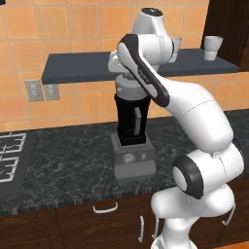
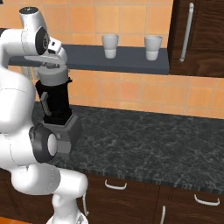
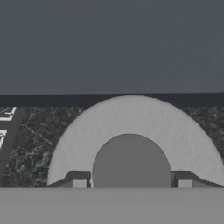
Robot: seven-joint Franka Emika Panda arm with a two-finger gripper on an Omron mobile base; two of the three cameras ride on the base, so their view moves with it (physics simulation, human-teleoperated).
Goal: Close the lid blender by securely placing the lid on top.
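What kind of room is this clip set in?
A rendered home kitchen, by the look of it: a dark stone counter over wooden cabinets, a stove grate at its end, a blender standing on it, and white cups on a wall shelf.

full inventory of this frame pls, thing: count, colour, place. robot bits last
Tall black blender jar on boxy grey base: 1, on the dark marbled counter.
Round grey lid with raised central cap: 1, at the jar's rim, under the hand.
White cups: 2, on the dark grey wall shelf.
Stove burner grates: white-lined, counter's left end.
Grey wall outlets: 2, orange tile wall under the shelf.
Dark wood cabinets: upper right, plus drawers below the counter.
White Franka arm: 1; fingers either side of the lid's cap.
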